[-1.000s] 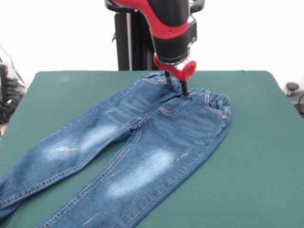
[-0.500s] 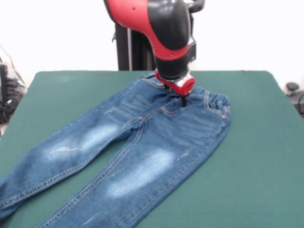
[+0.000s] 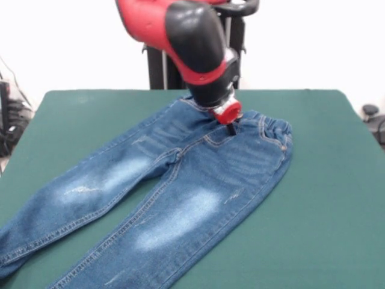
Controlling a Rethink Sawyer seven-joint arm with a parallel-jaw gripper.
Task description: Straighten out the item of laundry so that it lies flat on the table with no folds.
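Green felt table (image 3: 337, 198), wide and bare round the cloth, with plenty of spare room to the right but little toward the far edge. Blue denim next: jeans (image 3: 180, 180) spread face-up across the middle, waistband toward the far side, both legs running off toward the near-left corner and cut by the picture's bottom edge. Mostly flat already, going by the front view; slight puckering along the elastic waist and a soft crease near the crotch. Red and black arm (image 3: 192, 42) slanting down from above, ending at the gripper (image 3: 231, 127), tip pressed at the waistband's middle, by the fly. Cannot tell whether open or clamped on denim (wrist housing hides all but a dark tip).

Likely trouble from here: a lift or drag with cloth caught would bunch the waist and pull the legs inward, undoing the flat lay. A push along the felt could ruck the fabric ahead of the tip. Leg ends near the table's near edge, so a pull that way might slide hems over the side.

Nothing else on the felt. Cables (image 3: 12, 120) and dark clutter off the left edge, a small dark item (image 3: 370, 111) off the right, none in the way.
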